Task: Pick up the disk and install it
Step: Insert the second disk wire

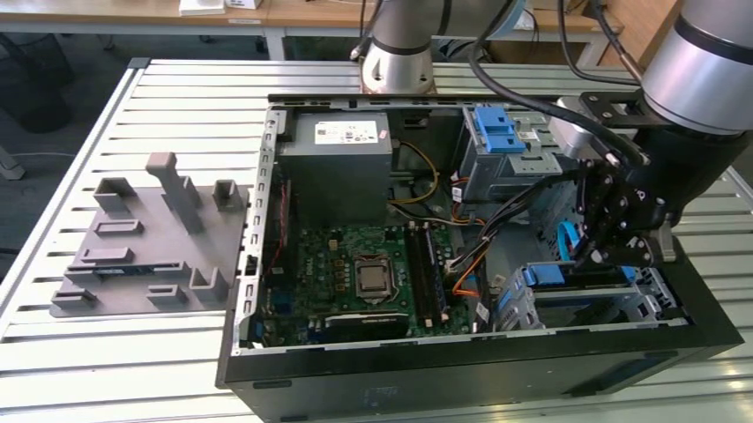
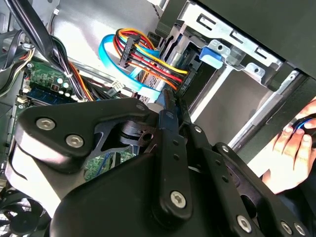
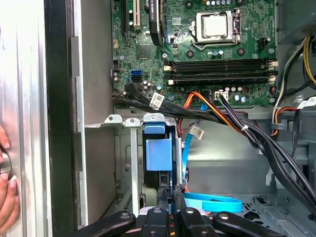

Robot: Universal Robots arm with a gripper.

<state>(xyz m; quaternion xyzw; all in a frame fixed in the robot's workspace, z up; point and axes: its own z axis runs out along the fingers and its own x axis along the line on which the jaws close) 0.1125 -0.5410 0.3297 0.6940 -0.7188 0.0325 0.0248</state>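
Disk itself is hiding from clear view; nothing certain of it is showing inside the open computer case (image 1: 471, 352). Tool (image 3: 170, 195) is hovering at the lower drive cage (image 1: 588, 295), fingertips (image 3: 176, 193) pressing together, cables (image 3: 247, 131) crowding nearby. A person's hand (image 2: 291, 148) is resting beside the case.

An open black computer case (image 1: 471, 370) lies on the slatted metal bench (image 1: 153, 115), a grey moulded fixture (image 1: 141, 247) at the exterior view's left.
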